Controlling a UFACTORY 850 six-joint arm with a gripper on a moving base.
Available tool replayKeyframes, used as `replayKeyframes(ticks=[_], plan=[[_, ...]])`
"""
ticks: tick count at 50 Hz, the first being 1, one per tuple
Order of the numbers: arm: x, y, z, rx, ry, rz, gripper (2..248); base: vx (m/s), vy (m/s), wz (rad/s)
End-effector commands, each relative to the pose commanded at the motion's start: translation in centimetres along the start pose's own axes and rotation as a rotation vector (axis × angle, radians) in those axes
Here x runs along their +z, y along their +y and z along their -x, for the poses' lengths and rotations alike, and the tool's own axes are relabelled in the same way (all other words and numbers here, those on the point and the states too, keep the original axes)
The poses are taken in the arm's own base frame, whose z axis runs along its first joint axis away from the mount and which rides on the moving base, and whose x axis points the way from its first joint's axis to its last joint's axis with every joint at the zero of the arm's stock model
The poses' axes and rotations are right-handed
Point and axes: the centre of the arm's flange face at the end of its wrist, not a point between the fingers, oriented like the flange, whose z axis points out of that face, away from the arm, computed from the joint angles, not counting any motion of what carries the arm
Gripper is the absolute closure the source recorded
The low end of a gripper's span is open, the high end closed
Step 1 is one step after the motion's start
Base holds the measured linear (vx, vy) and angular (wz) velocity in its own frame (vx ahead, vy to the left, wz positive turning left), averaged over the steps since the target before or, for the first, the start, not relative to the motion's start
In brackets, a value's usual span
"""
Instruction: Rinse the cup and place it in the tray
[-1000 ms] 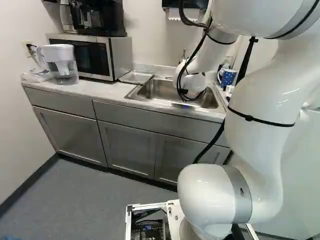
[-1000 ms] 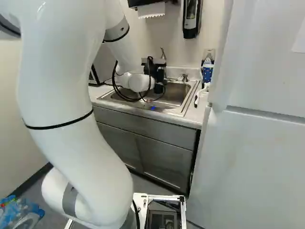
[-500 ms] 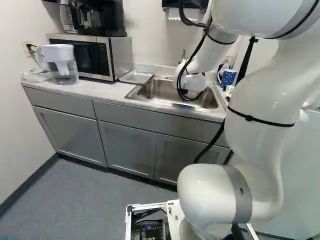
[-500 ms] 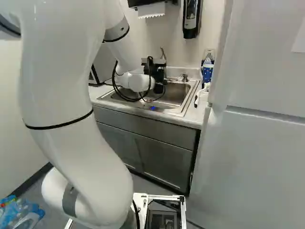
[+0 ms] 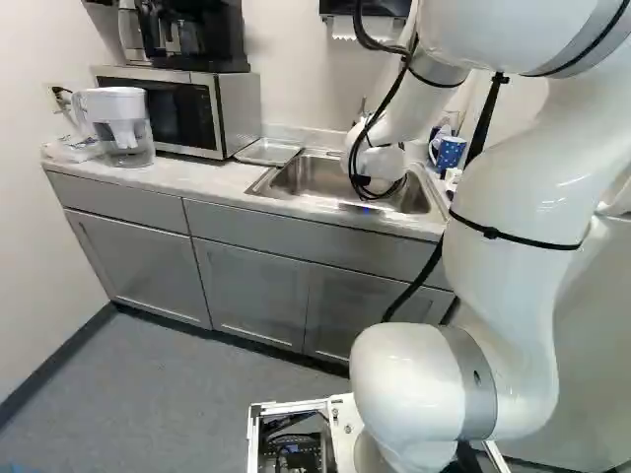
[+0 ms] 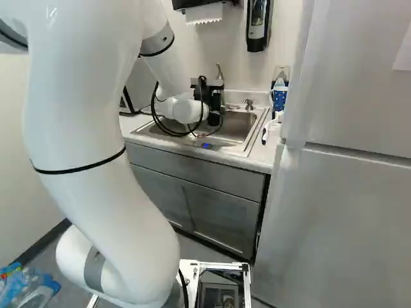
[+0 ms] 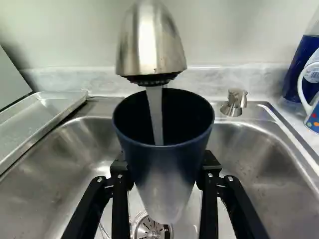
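Wrist view: water (image 7: 156,112) streams into the cup (image 7: 164,174)

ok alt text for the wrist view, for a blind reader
Water runs from a metal faucet into a dark blue tumbler gripped by the black tool over a steel sink; a tray lies on one side, a mug opposite.

Counts one pitcher (image 5: 120,128), one microwave (image 5: 168,110) and one coffee maker (image 5: 202,34) at the upper left of the left base view; two cabinet doors (image 5: 251,291) left of its middle; one tray (image 5: 268,151), one sink (image 5: 311,179) and one mug (image 5: 450,153) higher up. Adds one towel dispenser (image 6: 189,3) and one wall soap dispenser (image 6: 257,25), top of the right base view. Includes, in the wrist view, one cup (image 7: 164,184) under one faucet (image 7: 149,47).
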Motion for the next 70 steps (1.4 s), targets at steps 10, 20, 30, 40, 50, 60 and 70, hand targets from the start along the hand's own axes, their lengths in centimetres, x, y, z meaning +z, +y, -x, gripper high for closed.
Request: replayKeyframes(ticks=[10, 20, 30, 40, 50, 60, 70], plan=[[0.0, 0.0, 0.0, 0.0, 0.0, 0.0, 125, 0.0, 0.0, 0.0], [0.0, 0.0, 0.0, 0.0, 0.0, 0.0, 125, 0.0, 0.0, 0.0], [0.0, 0.0, 0.0, 0.0, 0.0, 0.0, 125, 0.0, 0.0, 0.0], [0.0, 0.0, 0.0, 0.0, 0.0, 0.0, 125, 0.0, 0.0, 0.0], [0.0, 0.0, 0.0, 0.0, 0.0, 0.0, 125, 0.0, 0.0, 0.0], [0.0, 0.0, 0.0, 0.0, 0.0, 0.0, 125, 0.0, 0.0, 0.0], [0.0, 0.0, 0.0, 0.0, 0.0, 0.0, 125, 0.0, 0.0, 0.0]])
